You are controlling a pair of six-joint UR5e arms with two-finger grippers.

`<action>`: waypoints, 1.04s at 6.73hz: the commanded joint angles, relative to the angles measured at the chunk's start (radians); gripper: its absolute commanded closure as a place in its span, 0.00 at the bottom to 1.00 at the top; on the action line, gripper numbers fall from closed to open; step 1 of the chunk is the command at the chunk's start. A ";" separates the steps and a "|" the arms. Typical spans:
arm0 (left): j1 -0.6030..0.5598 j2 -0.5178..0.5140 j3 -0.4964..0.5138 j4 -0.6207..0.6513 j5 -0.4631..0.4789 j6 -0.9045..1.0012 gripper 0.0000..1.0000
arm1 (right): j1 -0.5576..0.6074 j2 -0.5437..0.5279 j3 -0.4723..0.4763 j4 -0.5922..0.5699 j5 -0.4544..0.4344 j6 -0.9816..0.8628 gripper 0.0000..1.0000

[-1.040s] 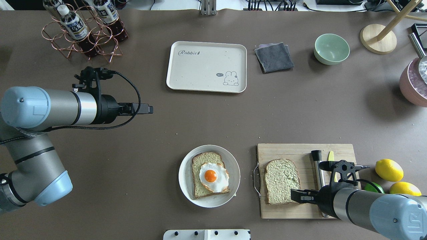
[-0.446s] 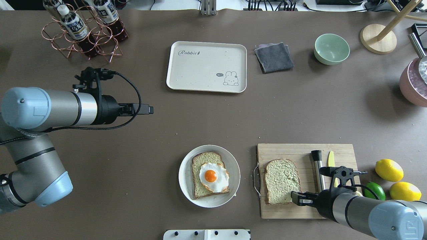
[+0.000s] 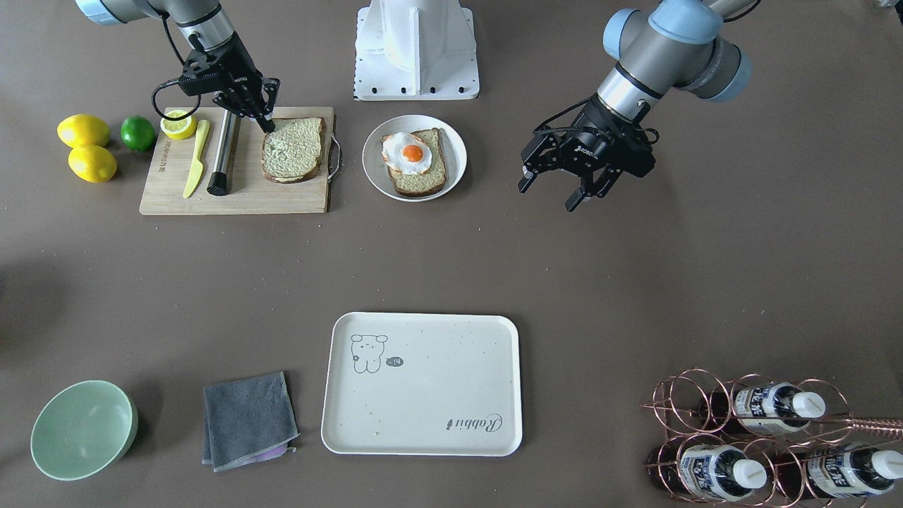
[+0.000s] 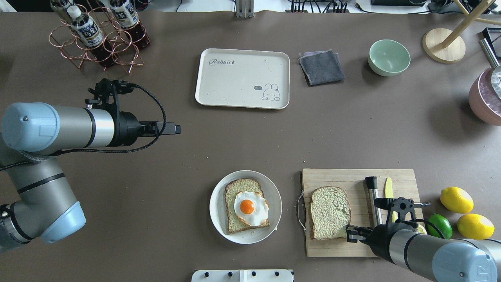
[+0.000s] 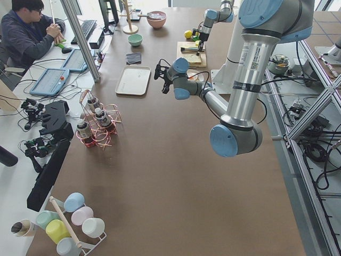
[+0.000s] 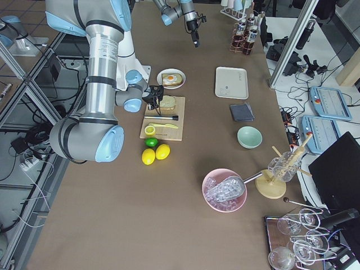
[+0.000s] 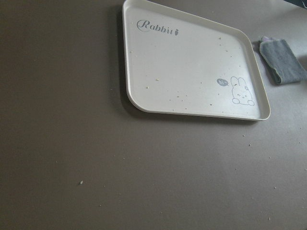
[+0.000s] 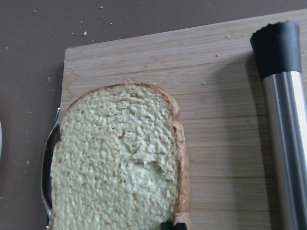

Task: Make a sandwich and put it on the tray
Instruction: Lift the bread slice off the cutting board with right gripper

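Note:
One bread slice (image 4: 239,188) with a fried egg (image 4: 250,207) on it lies on the round white plate (image 4: 217,219). The other bread slice (image 4: 328,211) lies flat on the wooden cutting board (image 4: 336,178). My right gripper (image 4: 348,234) is low at this slice's near right corner. In the right wrist view its fingertips (image 8: 172,225) are together and touch the crust of the slice (image 8: 115,167). The cream tray (image 4: 235,86) lies bare at the far middle. My left gripper (image 3: 554,201) hangs open and empty above the table, left of the plate.
On the board, right of the slice, lie a steel rod with a black cap (image 4: 373,201) and a yellow knife (image 4: 388,188). Lemons (image 4: 456,199) and a lime (image 4: 440,223) lie right of the board. A grey cloth (image 4: 321,67), green bowl (image 4: 389,57) and bottle rack (image 4: 98,39) stand far.
My right gripper has sunk and drawn back a little toward me, from over the slice's corner to its edge. The slice and the left arm have not moved.

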 commanded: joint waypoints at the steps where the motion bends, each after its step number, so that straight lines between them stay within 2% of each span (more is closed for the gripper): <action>1: 0.000 0.000 0.000 0.000 0.000 0.000 0.02 | -0.009 0.000 0.008 -0.001 -0.013 -0.001 1.00; 2: 0.000 0.000 0.000 0.000 0.000 0.000 0.02 | 0.012 -0.006 0.063 -0.001 -0.003 -0.005 1.00; 3: 0.002 0.000 0.002 0.000 0.000 0.000 0.02 | 0.067 -0.012 0.106 -0.004 0.044 -0.012 1.00; 5: 0.002 0.000 0.000 0.000 -0.002 -0.002 0.02 | 0.263 0.002 0.149 -0.004 0.269 -0.041 1.00; 6: 0.002 0.000 -0.001 -0.002 -0.003 -0.008 0.02 | 0.392 0.010 0.164 -0.003 0.437 -0.132 1.00; 7: 0.003 -0.002 -0.003 -0.002 -0.002 -0.020 0.02 | 0.427 0.093 0.159 -0.009 0.501 -0.144 1.00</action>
